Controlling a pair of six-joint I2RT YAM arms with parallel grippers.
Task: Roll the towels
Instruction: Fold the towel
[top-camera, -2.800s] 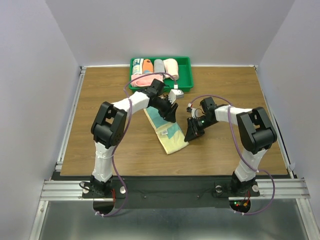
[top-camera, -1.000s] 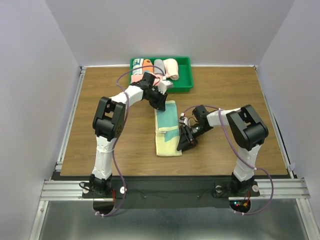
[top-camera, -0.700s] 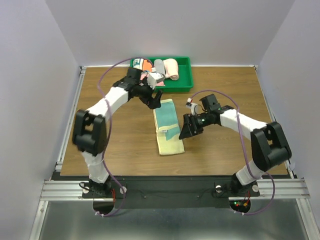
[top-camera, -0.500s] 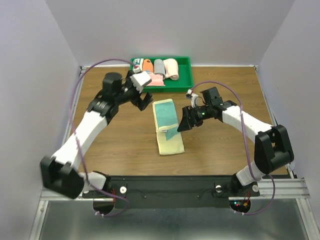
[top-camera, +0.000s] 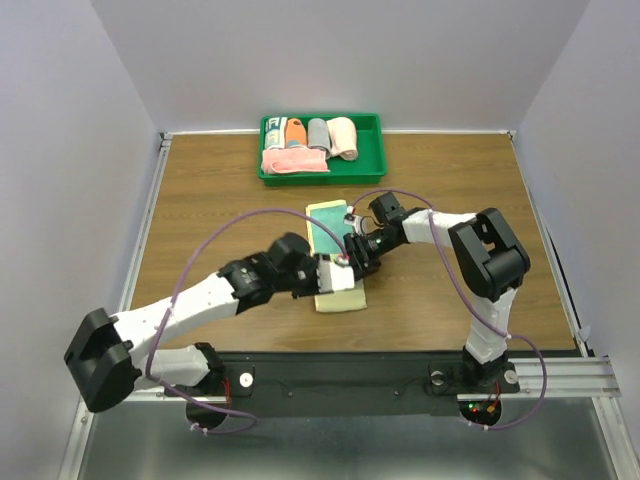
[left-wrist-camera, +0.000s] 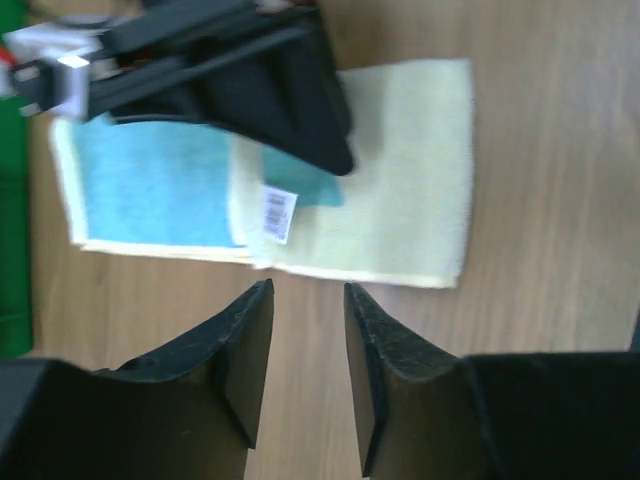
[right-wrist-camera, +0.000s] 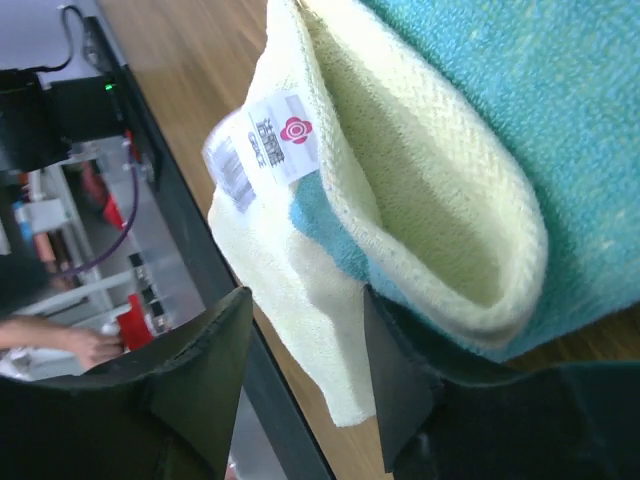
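The teal towel (top-camera: 328, 225) with pale yellow edges lies flat at mid-table, its near part folded so the yellow side (left-wrist-camera: 400, 190) faces up beside a white label (left-wrist-camera: 279, 213). My left gripper (top-camera: 320, 282) hovers well above the table at the towel's left long edge. Its jaws (left-wrist-camera: 307, 290) stand a little apart with only wood between them. My right gripper (top-camera: 348, 260) is on the towel's right side, open (right-wrist-camera: 305, 295). The towel's folded lip (right-wrist-camera: 450, 250) lies just beyond its fingers (right-wrist-camera: 400, 380).
A green tray (top-camera: 372, 150) at the table's far edge holds a peach rolled towel (top-camera: 343, 137), a grey roll (top-camera: 318, 132), a pink cloth (top-camera: 290, 162) and other items. The table's front edge and the metal rail run close below the towel.
My left arm swung from beside the tray up and across to the towel's left edge near the front. My right gripper moved in toward the towel's fold. The left jaws have narrowed; the right ones have opened wider.
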